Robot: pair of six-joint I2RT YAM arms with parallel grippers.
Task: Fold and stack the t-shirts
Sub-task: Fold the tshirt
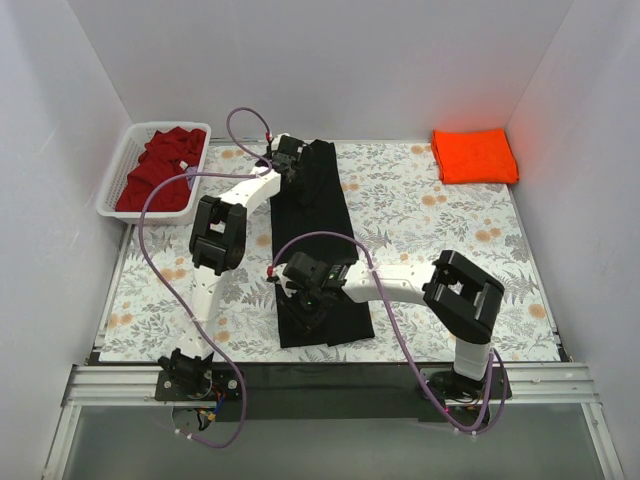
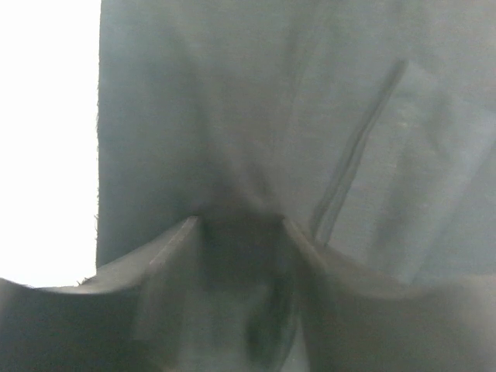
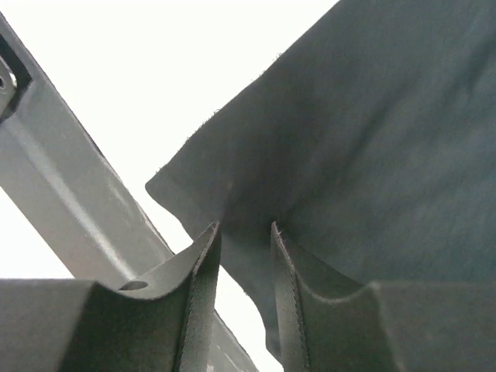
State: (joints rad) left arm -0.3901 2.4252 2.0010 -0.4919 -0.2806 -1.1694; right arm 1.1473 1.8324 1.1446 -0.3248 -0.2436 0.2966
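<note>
Left of the left tool (image 1: 290, 160), the dark red t-shirt (image 1: 160, 170) lies in a basket (image 1: 112, 185). This tool opens over the black t-shirt (image 1: 318, 215) at its far end and the right tool (image 1: 308, 300) is part open over its near end. The folded orange t-shirt (image 1: 474, 155) lies beyond, rightward.

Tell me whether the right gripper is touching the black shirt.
Not touching. In the right wrist view the right gripper's jaws are apart above the black shirt, with no cloth caught between them.

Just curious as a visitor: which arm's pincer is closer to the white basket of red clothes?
Left. The left pincer is at the far end of the black t-shirt, just right of the basket; the right pincer is at its near end, farther away.
</note>
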